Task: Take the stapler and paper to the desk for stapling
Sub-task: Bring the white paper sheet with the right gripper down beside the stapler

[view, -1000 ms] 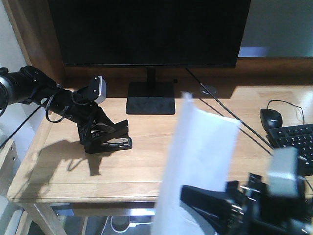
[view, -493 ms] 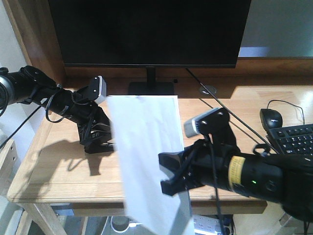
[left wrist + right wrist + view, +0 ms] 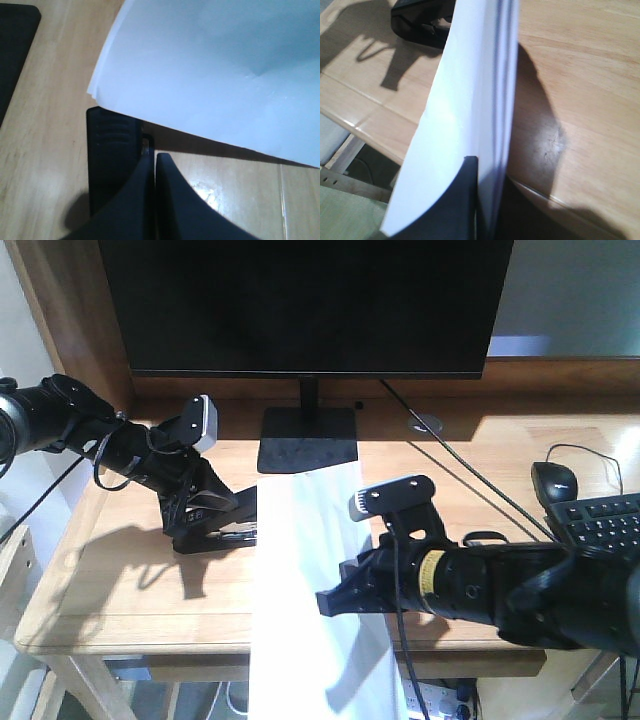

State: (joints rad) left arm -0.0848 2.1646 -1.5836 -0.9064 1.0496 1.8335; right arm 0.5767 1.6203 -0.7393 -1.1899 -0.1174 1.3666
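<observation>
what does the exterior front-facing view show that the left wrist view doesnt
Only the front-facing view: the monitor, mouse, keyboard, and the right gripper holding the paper, which hangs past the front edge of the desk. Only the left wrist view: the paper's corner reaching over the far end of the stapler, just beyond the left gripper, whose fingertips are nearly together. Both: paper, stapler, desk, left gripper.

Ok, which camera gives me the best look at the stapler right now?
The exterior front view: the stapler shows mostly whole on the desk under the left gripper, only one end behind the paper. The left wrist view shows just part of its black top; the right wrist view only a corner of it.
</observation>
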